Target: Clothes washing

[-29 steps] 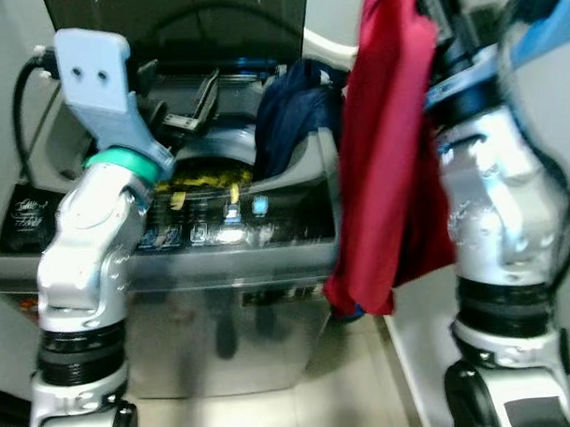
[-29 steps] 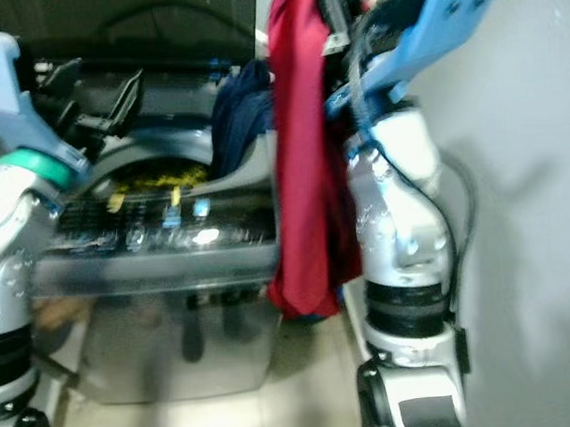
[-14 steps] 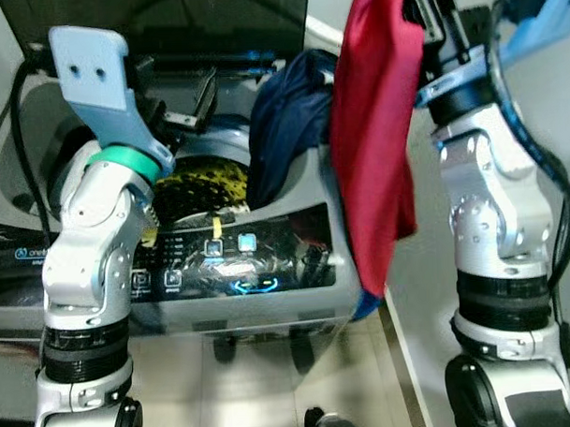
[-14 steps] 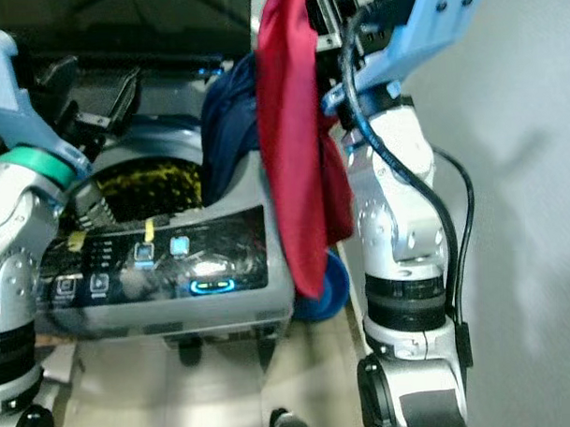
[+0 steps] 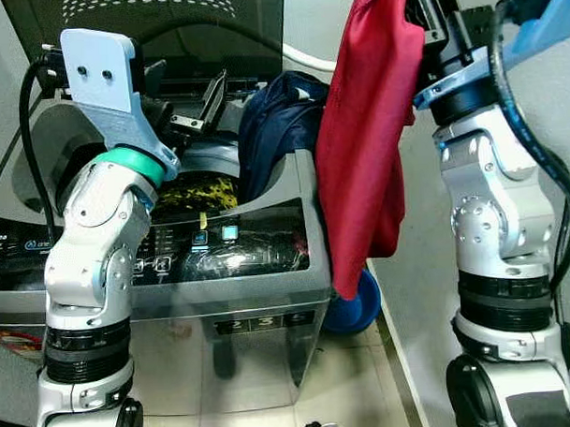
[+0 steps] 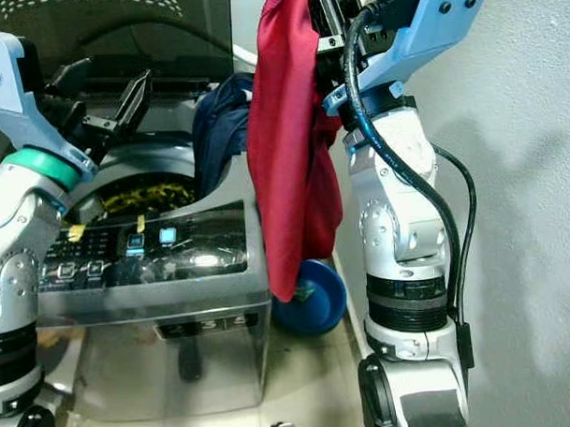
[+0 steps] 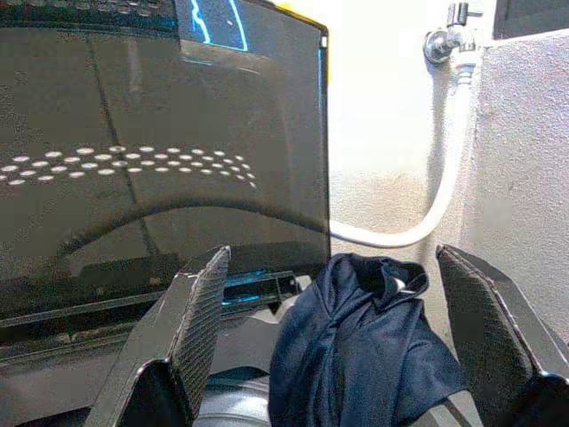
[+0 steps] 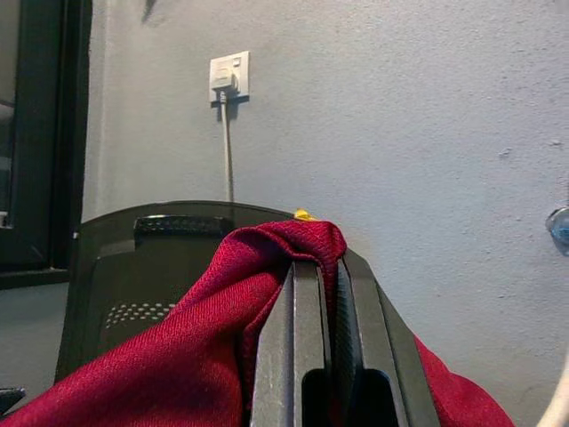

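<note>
Red cloth (image 6: 287, 148) hangs from raised right arm beside washing machine (image 6: 155, 255); navy garment (image 6: 216, 122) draped over its rim.

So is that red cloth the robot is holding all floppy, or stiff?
Probably floppy: the red cloth hangs in long limp folds from the right gripper, pinched shut on it. It likely drapes and snags on the washer edge beside it.

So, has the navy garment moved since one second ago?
No. The navy garment still hangs over the right rim of the washing machine, beside its drum opening; only the camera shifted.
</note>
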`<state>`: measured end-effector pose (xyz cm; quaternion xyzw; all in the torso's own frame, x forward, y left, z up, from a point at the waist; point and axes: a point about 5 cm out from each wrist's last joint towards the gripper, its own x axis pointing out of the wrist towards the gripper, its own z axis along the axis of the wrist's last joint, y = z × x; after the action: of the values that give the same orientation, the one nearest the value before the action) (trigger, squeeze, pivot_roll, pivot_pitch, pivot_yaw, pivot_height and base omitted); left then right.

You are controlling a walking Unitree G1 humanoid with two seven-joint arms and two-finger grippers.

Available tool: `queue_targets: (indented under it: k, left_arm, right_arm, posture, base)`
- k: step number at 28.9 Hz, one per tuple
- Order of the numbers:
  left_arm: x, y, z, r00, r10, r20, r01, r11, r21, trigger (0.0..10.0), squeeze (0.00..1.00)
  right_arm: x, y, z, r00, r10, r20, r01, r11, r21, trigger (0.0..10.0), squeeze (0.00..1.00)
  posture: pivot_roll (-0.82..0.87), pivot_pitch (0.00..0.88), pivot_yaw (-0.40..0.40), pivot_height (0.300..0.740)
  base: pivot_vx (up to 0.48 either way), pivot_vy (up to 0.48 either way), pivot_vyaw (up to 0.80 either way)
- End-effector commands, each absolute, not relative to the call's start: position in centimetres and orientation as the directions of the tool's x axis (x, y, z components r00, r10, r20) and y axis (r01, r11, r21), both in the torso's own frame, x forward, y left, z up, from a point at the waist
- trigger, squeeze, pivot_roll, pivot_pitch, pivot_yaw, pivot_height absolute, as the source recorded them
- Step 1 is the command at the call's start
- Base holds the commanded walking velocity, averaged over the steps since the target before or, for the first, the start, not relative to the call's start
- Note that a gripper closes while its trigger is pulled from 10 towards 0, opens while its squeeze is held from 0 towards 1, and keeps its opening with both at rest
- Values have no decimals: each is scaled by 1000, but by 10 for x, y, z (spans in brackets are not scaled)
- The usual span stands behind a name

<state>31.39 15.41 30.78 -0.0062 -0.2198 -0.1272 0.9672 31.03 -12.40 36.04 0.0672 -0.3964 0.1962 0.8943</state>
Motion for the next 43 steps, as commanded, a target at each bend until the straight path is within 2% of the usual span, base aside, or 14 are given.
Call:
queue_targets:
  k: [1,12,21,25,39,43]
  left_arm:
    - [314,156,309,874,-234,426,240,970,40,10000,0]
    - [313,156,309,873,-236,427,240,970,44,10000,0]
    - [315,157,308,886,-228,403,229,972,47,10000,0]
    - [315,158,308,884,-222,411,232,972,25,10000,0]
    - [315,156,309,878,-233,417,233,971,52,10000,0]
    - [311,152,310,855,-304,420,296,951,85,10000,0]
  right_arm:
    - [306,-124,364,585,291,757,-409,912,-35,10000,0]
    - [307,-124,363,587,291,755,-408,912,-35,10000,0]
    - [307,-123,363,586,293,755,-409,912,-36,10000,0]
    - [307,-123,363,585,293,756,-410,911,-37,10000,0]
    - [307,-122,363,585,296,755,-409,912,-40,10000,0]
    - [307,-122,365,576,311,756,-412,909,-60,10000,0]
  posture:
    - [-1,54,7,740]
    - [-3,53,9,740]
    - [-2,50,10,740]
    - [0,48,10,740]
    - [-1,40,13,740]
    - [2,45,14,740]
  base:
    - [0,480,0]
    - [0,462,0]
    - [0,0,0]
    - [0,480,0]
    - [0,0,0]
    - [0,0,0]
